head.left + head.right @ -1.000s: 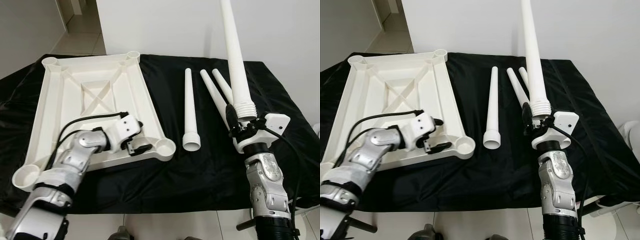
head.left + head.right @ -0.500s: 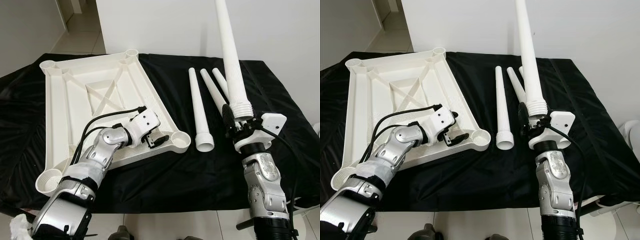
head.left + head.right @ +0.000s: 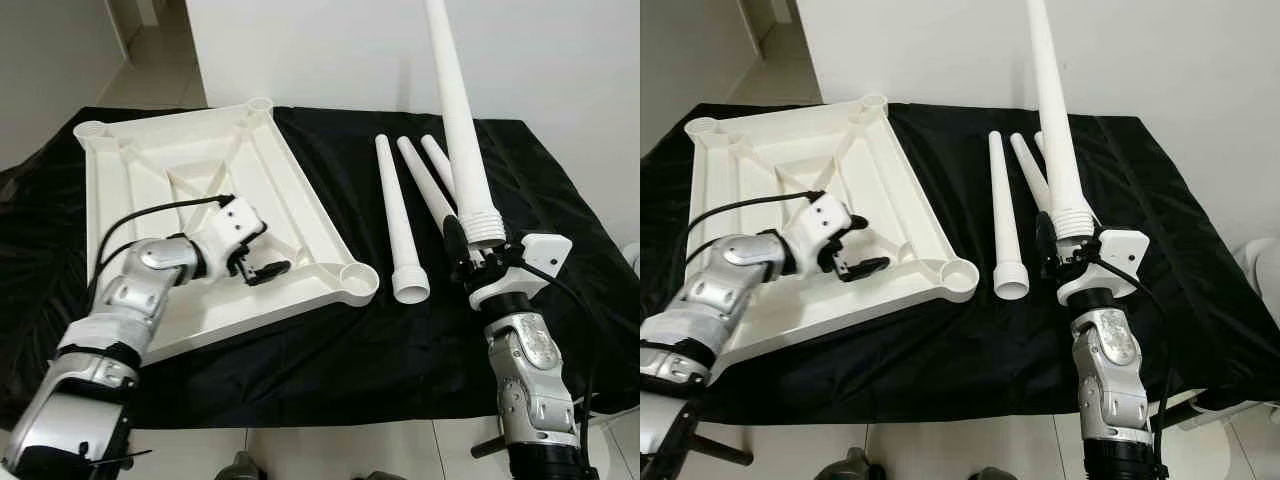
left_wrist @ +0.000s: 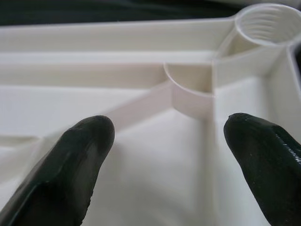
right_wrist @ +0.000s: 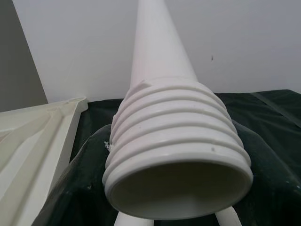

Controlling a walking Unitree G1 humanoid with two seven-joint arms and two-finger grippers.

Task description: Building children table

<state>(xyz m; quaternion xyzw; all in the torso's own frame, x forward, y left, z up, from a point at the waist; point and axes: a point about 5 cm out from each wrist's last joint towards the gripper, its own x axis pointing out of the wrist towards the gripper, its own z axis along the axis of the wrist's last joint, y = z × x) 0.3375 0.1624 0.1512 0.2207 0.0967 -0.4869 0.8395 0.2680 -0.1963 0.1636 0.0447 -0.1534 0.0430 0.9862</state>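
On the black cloth (image 3: pixel 330 350) before you, at about 10 o'clock: the tabletop (image 3: pixel 150 190), lying underside up.
Tabletop look: you see cream-white plastic with a raised rim, crossing ribs around a square middle panel, and a round threaded socket at each corner you can see; the near right socket (image 3: pixel 358 279) sits at the edge closest to the loose legs.
Left gripper (image 3: pixel 258 268): you have it over the tabletop's near right part, at about 9 o'clock from that socket; its fingers (image 4: pixel 82 155) stand apart with nothing between them, hovering above a rib and a small curved wall.
Right gripper (image 3: pixel 468 262): at about 4 o'clock in your view, it is clamped on the thick threaded end of the held leg (image 3: pixel 458 130).
Held leg look: you see a long white tapered tube, pointing away from you and tilted up at a slant, with ridged screw threads around its wide hollow base.
Loose legs (image 3: pixel 398 215): three more white tapered tubes lie on the cloth at about 1 o'clock, between the tabletop and the held leg, fanned out with narrow ends pointing away; the leftmost shows its open wide end toward you.
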